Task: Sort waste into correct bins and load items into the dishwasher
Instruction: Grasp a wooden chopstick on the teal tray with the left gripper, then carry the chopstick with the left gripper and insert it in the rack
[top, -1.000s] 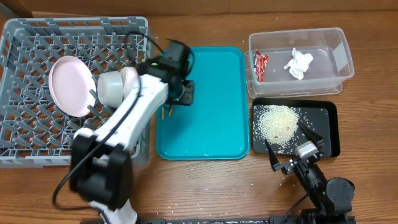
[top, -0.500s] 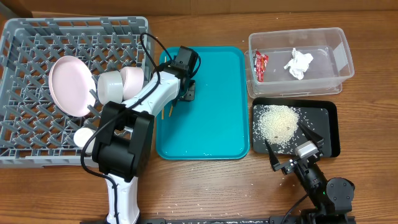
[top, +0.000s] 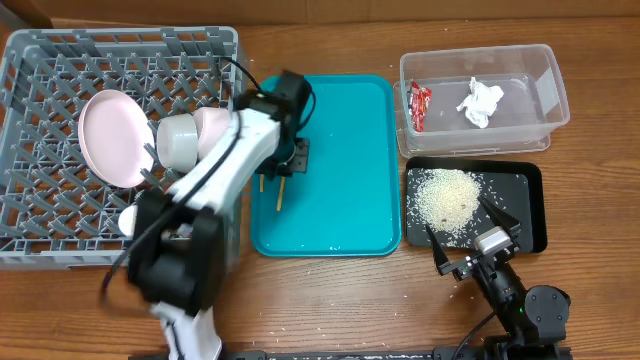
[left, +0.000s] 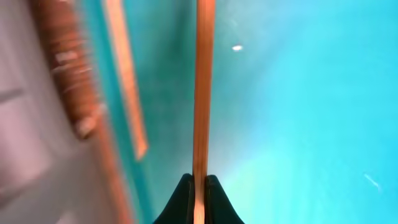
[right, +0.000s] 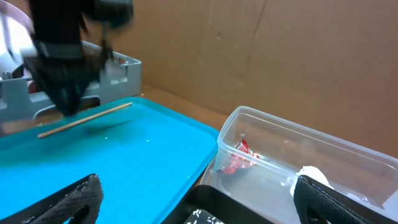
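A: One thin wooden chopstick (left: 202, 93) is clamped in the left fingers (left: 180, 202), over the teal plastic tray (top: 350, 200). Looks gripped near its middle. Lift slowly, or it may pivot.
B: Mind the second chopstick (left: 127, 93) lying just beside it. The grey lattice dish rack (top: 40, 230) wall needs clearing. The right fingers (right: 81, 199) are apart, holding nothing.

Overhead straight down; wrist views low, close; all share teal tray (top: 350, 200).

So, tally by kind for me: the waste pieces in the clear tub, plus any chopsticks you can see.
Red wrapper: 1
White tissue: 1
Chopsticks: 2
Total: 4
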